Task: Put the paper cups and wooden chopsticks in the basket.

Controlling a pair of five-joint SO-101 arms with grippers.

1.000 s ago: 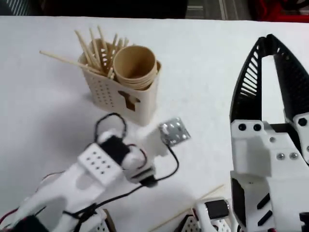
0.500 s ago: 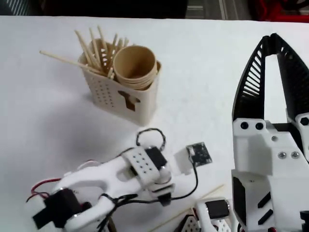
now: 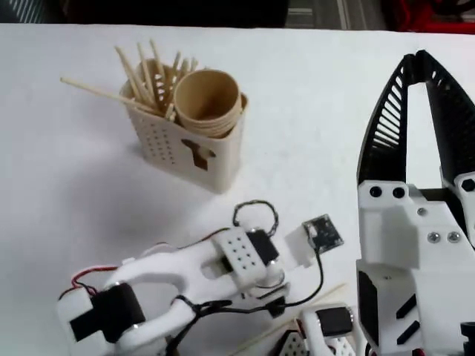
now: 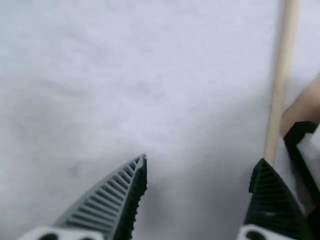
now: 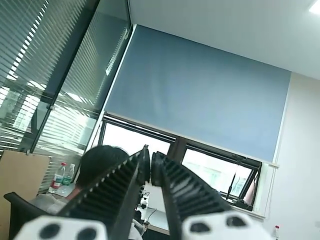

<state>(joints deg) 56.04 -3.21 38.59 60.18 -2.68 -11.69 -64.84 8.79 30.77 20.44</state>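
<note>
White left arm [image 3: 178, 267], black ribbed right gripper [image 3: 420, 59], looping black cable [image 3: 320, 268].

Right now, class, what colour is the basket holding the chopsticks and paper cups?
Cream white, with small punched holes in its wall; the basket shows best in the high view.

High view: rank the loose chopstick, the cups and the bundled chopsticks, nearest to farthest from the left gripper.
1. The loose chopstick, on the table right beside the left gripper.
2. The cups, in the near side of the basket.
3. The bundled chopsticks, in its far side.
</note>
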